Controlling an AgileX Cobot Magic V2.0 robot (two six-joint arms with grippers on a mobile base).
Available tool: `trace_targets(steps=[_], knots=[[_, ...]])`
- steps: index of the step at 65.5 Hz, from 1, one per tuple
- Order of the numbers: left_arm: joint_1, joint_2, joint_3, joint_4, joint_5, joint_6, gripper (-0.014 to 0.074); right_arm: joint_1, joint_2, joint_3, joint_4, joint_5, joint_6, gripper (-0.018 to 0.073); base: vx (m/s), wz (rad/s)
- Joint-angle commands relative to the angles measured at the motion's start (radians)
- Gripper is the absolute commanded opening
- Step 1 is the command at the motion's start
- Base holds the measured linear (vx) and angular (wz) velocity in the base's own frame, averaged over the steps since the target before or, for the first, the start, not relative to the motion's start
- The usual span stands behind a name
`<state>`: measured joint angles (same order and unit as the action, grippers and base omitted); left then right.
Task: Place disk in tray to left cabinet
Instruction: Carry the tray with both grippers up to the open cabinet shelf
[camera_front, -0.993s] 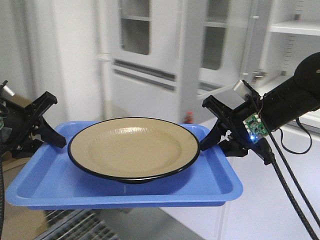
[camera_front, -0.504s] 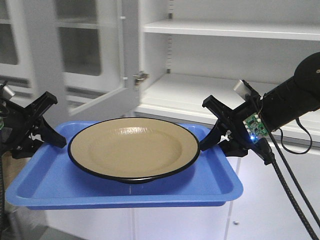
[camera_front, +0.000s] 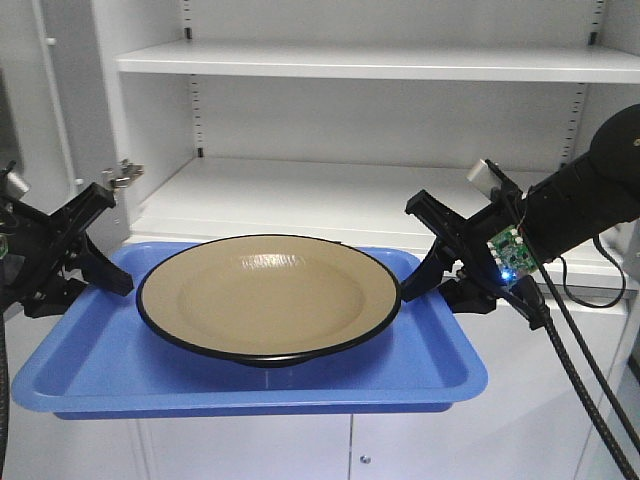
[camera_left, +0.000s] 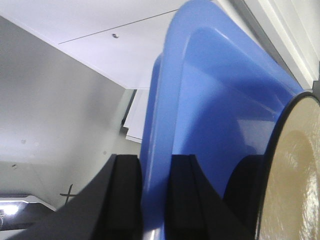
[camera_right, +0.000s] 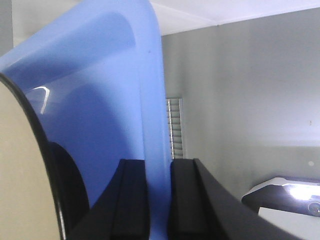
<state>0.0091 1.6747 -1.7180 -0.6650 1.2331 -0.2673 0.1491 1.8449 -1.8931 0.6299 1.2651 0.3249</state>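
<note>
The left hand (camera_front: 105, 250) and right hand (camera_front: 425, 262) are each clamping 1 short rim of the tray (camera_front: 100, 365) carrying the disk (camera_front: 265, 300), in front of the left cabinet (camera_front: 350, 60)

both arms are matte black. the right gripper (camera_front: 440, 285) has angular black fingers (camera_right: 135, 200) with flat, squared inner faces. behind it sit a small green circuit board (camera_front: 505, 250) with a lit blue led, a silver-grey box (camera_front: 487, 177) on top, and black braided cables (camera_front: 580, 370). the left gripper (camera_front: 82, 280) has matching black wedge-shaped fingers (camera_left: 125, 195).
</note>
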Motion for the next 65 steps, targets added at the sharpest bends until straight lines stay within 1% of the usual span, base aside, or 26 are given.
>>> trace_targets(steps=[1, 23, 65], knots=[[-0.026, -0.049, -0.037, -0.202, 0.02, -0.03, 0.0, 0.021, -0.057, -0.039, 0.186, -0.023, 0.013, -0.0002, 0.18, -0.29], [-0.026, -0.049, -0.037, -0.202, 0.02, -0.03, 0.0, 0.021, -0.057, -0.039, 0.186, -0.023, 0.013, -0.0002, 0.23, -0.18], [-0.026, -0.049, -0.037, -0.202, 0.02, -0.03, 0.0, 0.021, -0.057, -0.039, 0.186, -0.023, 0.013, -0.0002, 0.25, -0.09]])
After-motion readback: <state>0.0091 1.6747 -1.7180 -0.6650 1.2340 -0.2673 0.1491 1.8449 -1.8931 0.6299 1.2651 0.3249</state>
